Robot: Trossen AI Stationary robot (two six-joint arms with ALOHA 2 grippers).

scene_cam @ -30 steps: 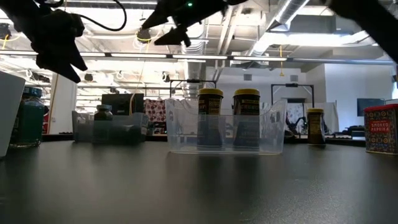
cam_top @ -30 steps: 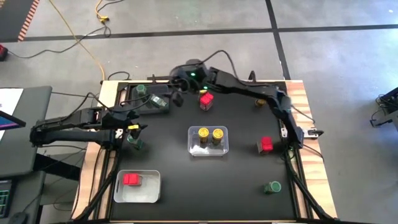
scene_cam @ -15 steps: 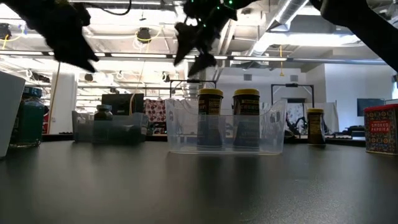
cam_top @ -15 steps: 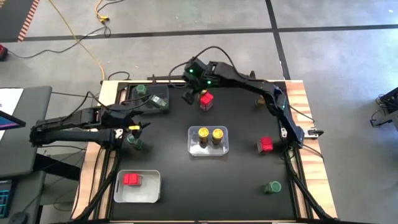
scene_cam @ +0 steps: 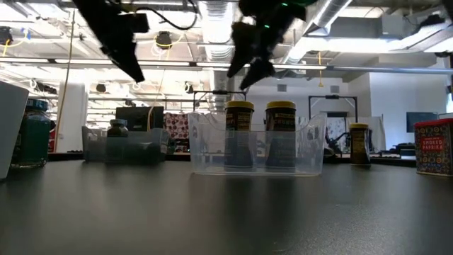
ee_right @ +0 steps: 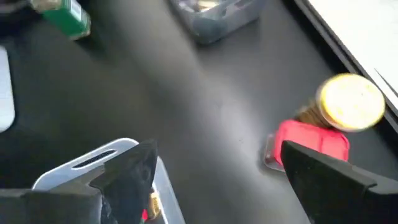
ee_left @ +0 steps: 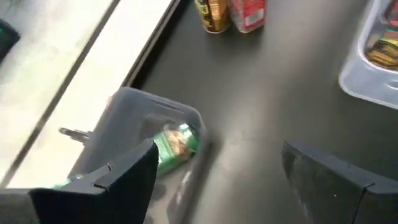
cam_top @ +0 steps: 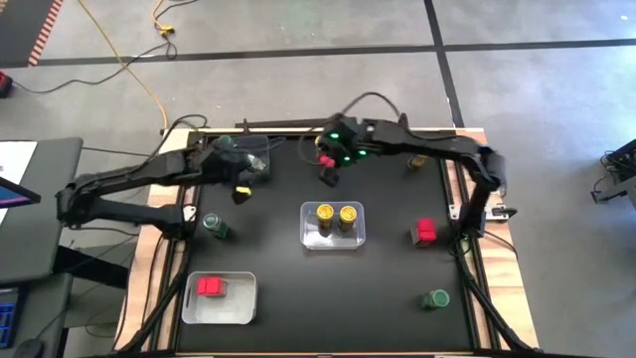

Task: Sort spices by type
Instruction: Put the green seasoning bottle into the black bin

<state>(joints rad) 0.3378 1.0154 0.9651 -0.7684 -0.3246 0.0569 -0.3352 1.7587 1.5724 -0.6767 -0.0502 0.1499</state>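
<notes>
Both arms hang above the tabletop's far side with jaws released and empty. Below the right gripper [cam_top: 331, 177] sits a red jar [cam_top: 327, 159]; beside the left gripper [cam_top: 241, 188], a grey bin [cam_top: 260, 157] holds green jars, likely sorted.

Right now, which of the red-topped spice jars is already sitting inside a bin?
The red-topped jar in the opaque whitish bin at the table's front left. The other two red ones stand on the bare mat.

Open black mat [cam_top: 378, 288] toward the front; centre blocked by clear bin [cam_top: 333, 239] with two yellow-lidded jars [cam_top: 336, 214]
</notes>
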